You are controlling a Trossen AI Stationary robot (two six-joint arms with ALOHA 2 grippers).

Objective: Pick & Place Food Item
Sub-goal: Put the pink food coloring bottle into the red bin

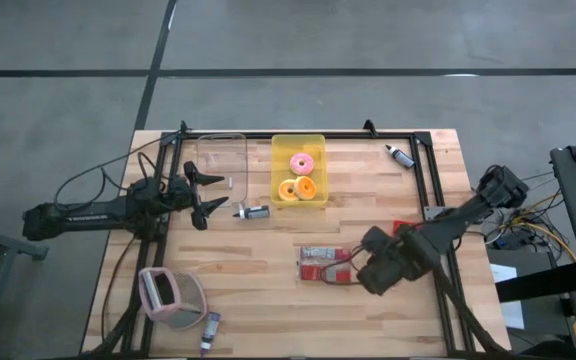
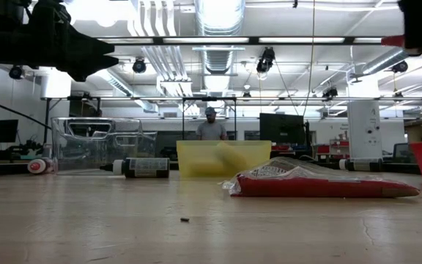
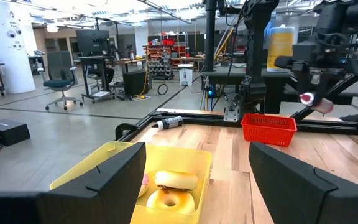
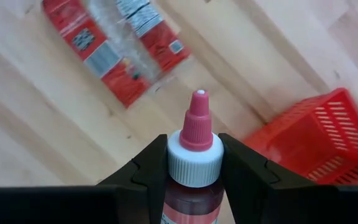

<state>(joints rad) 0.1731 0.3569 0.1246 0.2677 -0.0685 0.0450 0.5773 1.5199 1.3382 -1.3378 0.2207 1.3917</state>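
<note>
Red-capped bottle (image 4: pixel 194 163) clamped in right claw (image 4: pixel 194 168) above table (image 1: pixel 258 275); left claw (image 1: pixel 206 195) wide, at nine o'clock from yellow bin (image 1: pixel 298 168).

We see our left arm lying across the left middle of the high view, its forearm stretched toward the frame's centre. The left gripper (image 1: pixel 204 196) sits left of centre with its two fingers (image 3: pixel 104 177) spread wide apart and nothing between them. Our right arm enters from the right edge of the high view and angles down toward the lower centre-right. The right gripper (image 1: pixel 366 272) points downward, and in the right wrist view its fingers (image 4: pixel 151 165) press against both sides of a bottle's white collar.
</note>
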